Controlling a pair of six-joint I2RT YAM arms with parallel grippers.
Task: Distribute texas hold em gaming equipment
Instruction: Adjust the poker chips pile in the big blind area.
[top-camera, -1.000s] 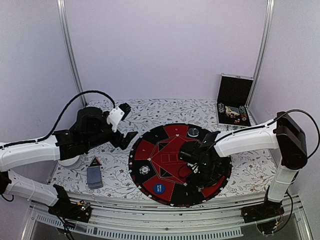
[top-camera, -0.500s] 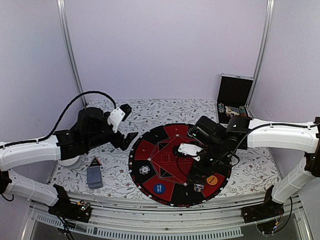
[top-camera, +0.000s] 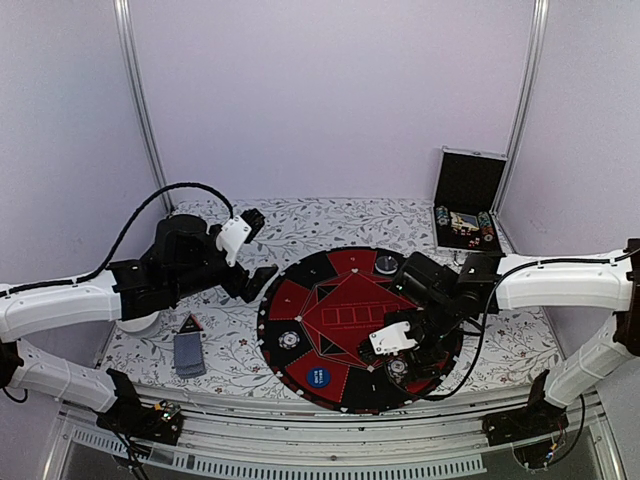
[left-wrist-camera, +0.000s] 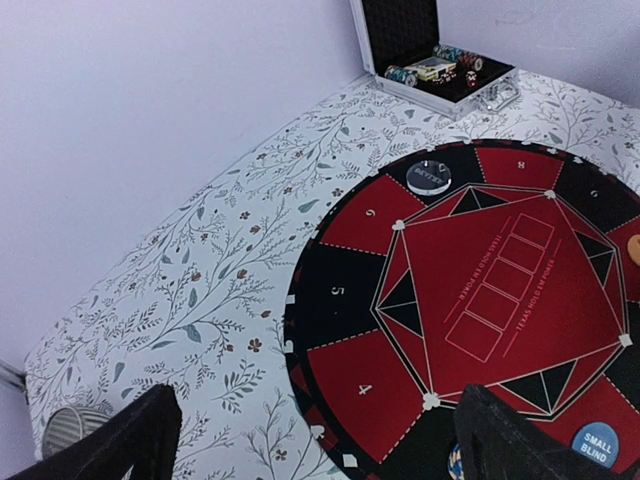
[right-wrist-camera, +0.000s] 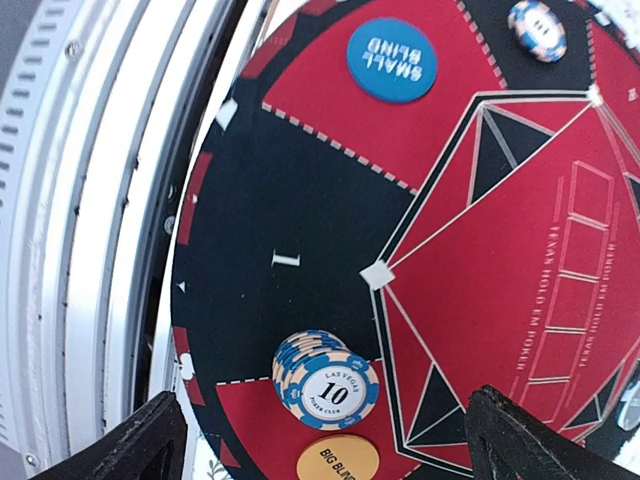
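Now that the right fingers (right-wrist-camera: 125, 445) have spread wide, the chip stack (right-wrist-camera: 325, 380) sits free below them on the mat (right-wrist-camera: 300, 190), just beside the orange disc (right-wrist-camera: 338, 460); left fingers (left-wrist-camera: 110, 440) hang released, empty. This delivery appears complete.

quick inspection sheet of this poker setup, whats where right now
surface: floral cloth with a round red and black mat on it
job's things: chip stack marked 10, orange big blind disc and blue small blind disc near the mat's front edge; another chip on the mat; card deck on the cloth left of the mat
clutter: open case with more chips, far right; ribbed cup, far left
tools: left tool open, beside the mat; right tool open, above the chip stack
cables: black cable arching over the left arm
surroundings: plain lilac walls, metal frame posts
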